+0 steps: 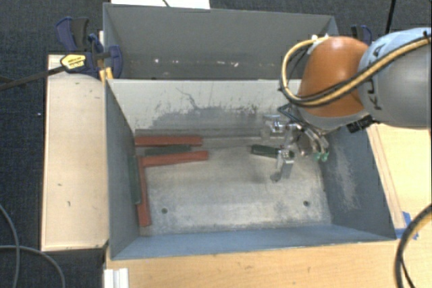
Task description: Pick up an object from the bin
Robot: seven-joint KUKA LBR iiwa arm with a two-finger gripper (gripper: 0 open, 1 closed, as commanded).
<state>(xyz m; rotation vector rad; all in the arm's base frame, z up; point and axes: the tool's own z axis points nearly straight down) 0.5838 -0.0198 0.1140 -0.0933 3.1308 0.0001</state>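
– Down near the right wall of the bin (216,44), low over the floor: that's where my gripper (282,162) hangs. Nothing is lifted, so the pick is not yet done.

– What's beside you?

– A dark green flat piece (262,151), short, lying crosswise on the floor, right of the middle. Its right end meets my gripper's left side, touching it or slipping behind it. The rest points toward the left wall.

– Have you got it?

– Can't tell. From up here I cannot say whether my gripper is released or clenched, so I won't call the piece held.

– Anything else in there?

– Well apart, over on the left side. One red-brown bar (169,141) lies along the foot of the back wall. A second red-brown bar (179,157) lies just in front of it, with a darker end toward the left wall. A third red-brown bar (143,209) runs along the left wall toward the front-left corner.

– So what's left?

– My judgement: nearly all of it. I need a sure hold on the green piece, then I have to raise it clear of the rim. With one end tucked at my gripper, it is the nearest thing to go for.
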